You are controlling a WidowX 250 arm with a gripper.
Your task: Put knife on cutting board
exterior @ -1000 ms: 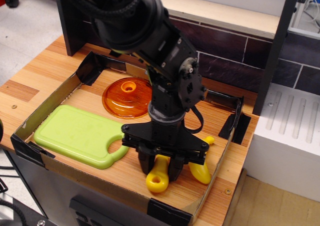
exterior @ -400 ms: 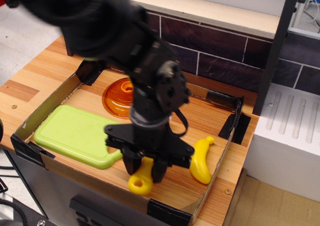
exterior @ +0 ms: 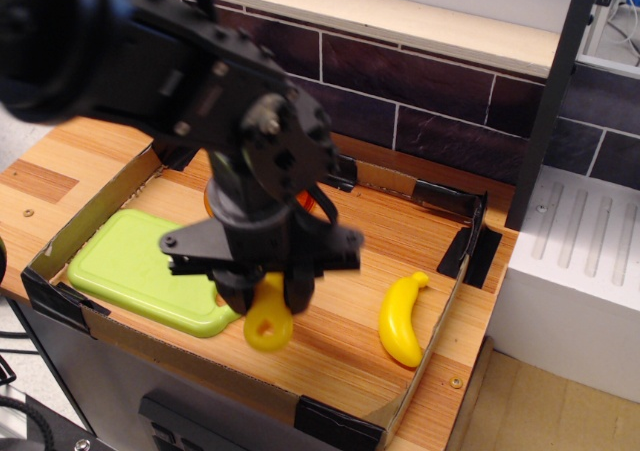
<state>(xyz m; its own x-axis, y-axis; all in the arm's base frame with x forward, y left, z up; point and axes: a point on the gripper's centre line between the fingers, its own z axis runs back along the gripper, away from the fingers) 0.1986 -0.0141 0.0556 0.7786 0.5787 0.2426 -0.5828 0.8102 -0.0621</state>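
My black gripper (exterior: 266, 293) is shut on the knife's yellow handle (exterior: 268, 323). The handle's ring end with its hole hangs below the fingers. The white blade is hidden behind the gripper. The gripper holds the knife above the wooden floor of the box, right at the near right corner of the light-green cutting board (exterior: 130, 262). The board lies flat at the left of the box. The gripper body covers the board's right end and its handle hole.
A yellow toy banana (exterior: 400, 319) lies at the right of the box floor. An orange translucent lid (exterior: 308, 203) is almost wholly hidden behind the arm. Low cardboard walls (exterior: 445, 301) with black taped corners ring the box. A dark brick wall stands behind.
The gripper has moved left with the knife, away from the banana and up to the cutting board's right end. The arm now covers most of the orange lid.
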